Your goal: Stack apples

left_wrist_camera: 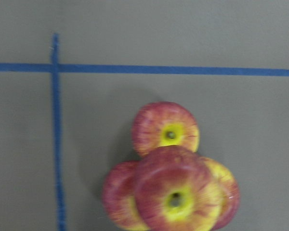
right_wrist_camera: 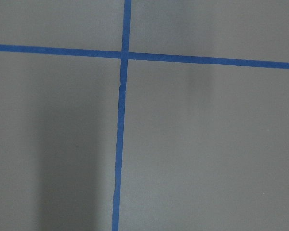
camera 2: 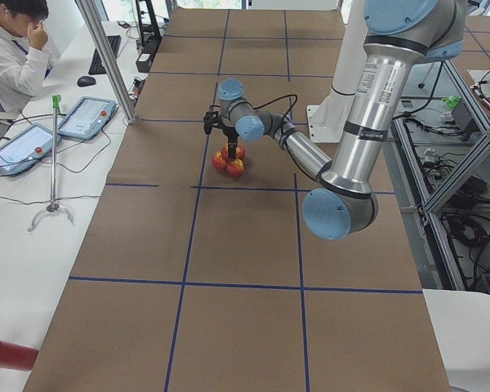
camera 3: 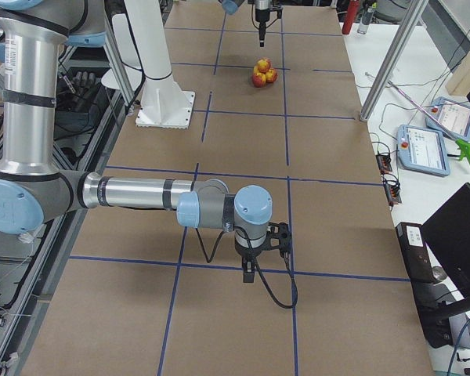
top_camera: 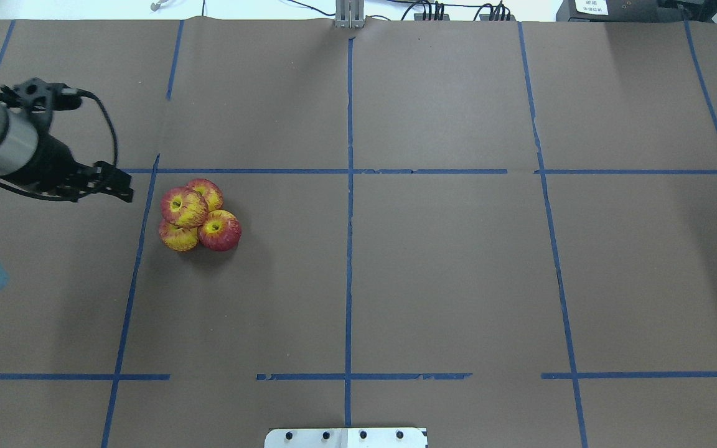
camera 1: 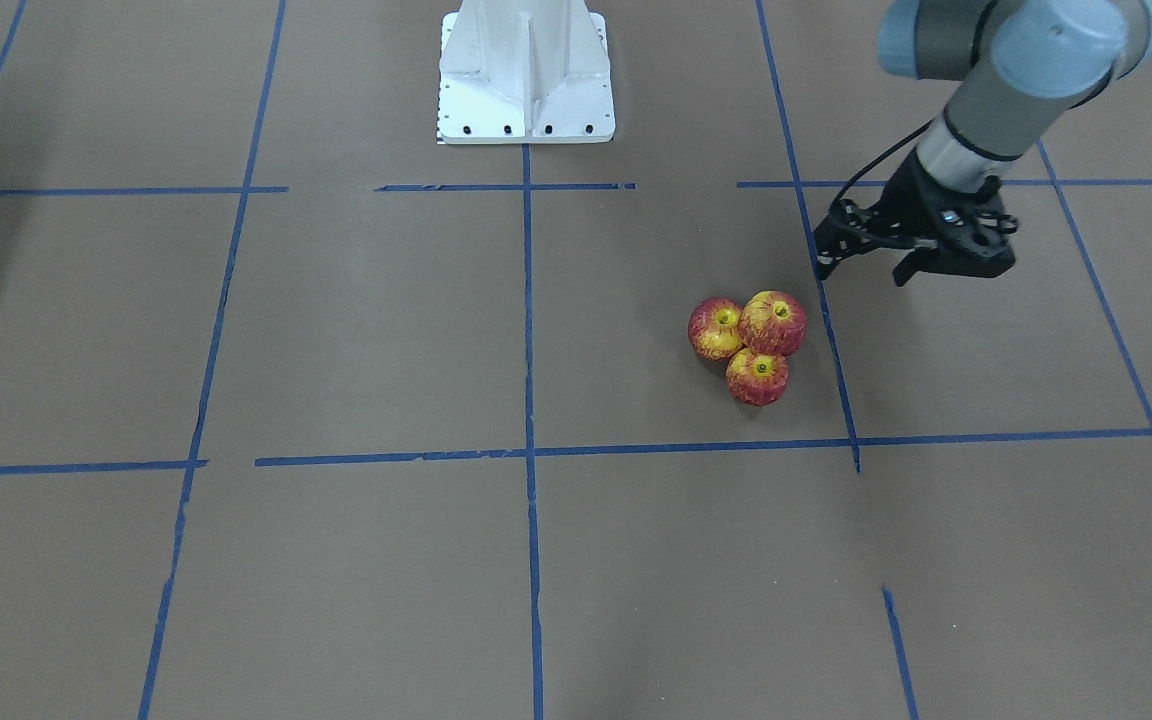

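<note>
The left gripper (camera 1: 863,270) hung over the brown table (camera 1: 336,330) with its two black fingers (camera 1: 823,266) apart and with nothing between them. It touched no apple. In the overhead view it was near the pile, on the robot's left of it, and a blue tape line (top_camera: 140,249) ran on the table between the gripper and the fruit.

The apples (top_camera: 196,214) were all together in one tight pile on the robot's left half of the table. Three of them lay on the table and touched each other. The top apple (left_wrist_camera: 176,190) sat on these three, over the middle of the group, with its yellow dimple and dark stem spot turned up. In the left wrist view the pile was in the lower part of the picture, and two tape lines met at its upper left.

The right gripper (camera 3: 249,272) pointed down over the table, well apart from the apples, near the end of the table on the robot's right. Only the side view showed it, so I cannot tell whether its fingers were apart or together. Its wrist camera showed only brown table and a tape cross (right_wrist_camera: 124,54).
</note>
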Available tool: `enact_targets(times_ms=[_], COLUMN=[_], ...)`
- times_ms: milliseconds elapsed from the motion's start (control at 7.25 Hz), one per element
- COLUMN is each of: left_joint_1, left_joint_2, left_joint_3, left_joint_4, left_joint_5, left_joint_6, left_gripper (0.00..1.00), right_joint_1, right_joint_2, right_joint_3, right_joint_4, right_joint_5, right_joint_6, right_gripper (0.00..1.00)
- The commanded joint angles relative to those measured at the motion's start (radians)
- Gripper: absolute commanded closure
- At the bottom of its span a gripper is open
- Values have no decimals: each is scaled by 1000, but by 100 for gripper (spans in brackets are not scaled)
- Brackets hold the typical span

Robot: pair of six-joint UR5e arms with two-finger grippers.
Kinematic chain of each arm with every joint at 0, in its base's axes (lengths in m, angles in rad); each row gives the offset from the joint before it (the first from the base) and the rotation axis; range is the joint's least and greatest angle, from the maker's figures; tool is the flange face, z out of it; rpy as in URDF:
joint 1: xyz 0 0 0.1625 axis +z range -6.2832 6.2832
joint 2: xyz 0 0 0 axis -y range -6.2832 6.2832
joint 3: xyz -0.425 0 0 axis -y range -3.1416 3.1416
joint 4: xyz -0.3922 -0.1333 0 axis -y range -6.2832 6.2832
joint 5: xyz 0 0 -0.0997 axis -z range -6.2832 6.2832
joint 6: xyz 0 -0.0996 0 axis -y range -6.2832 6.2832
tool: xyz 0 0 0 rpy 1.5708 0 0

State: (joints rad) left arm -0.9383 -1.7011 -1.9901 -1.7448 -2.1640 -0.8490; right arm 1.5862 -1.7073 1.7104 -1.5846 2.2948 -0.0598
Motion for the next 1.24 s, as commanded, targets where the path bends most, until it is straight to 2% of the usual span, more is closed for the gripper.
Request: enact_targets(times_ms=[0, 276, 414, 552, 690, 966, 1103], left_joint_1=[-185, -340, -418, -500, -542, -655, -657], left_joint_2=[172, 303, 316, 292, 270, 226, 224], left_joint_3=[-30, -3, 42, 100, 137, 217, 226], left_joint_4=[2, 5, 10, 84, 143, 197, 202], left_joint_5=[-5, -7, -13, -96, -129, -129, -129], left_joint_6=[307, 689, 816, 840, 967, 1047, 1051], left_gripper=[0, 0, 0, 1, 2, 2, 2], right_joint_1=[0, 0, 0, 0, 0, 0, 0], right_joint_2=[0, 0, 0, 0, 0, 0, 0], right_joint_3=[0, 0, 0, 0, 0, 0, 0], right_joint_4=[0, 0, 0, 0, 0, 0, 0], right_joint_5=[0, 0, 0, 0, 0, 0, 2], right_joint_6=[2, 2, 0, 0, 0, 0, 2], right_gripper=[0, 0, 0, 0, 0, 0, 0])
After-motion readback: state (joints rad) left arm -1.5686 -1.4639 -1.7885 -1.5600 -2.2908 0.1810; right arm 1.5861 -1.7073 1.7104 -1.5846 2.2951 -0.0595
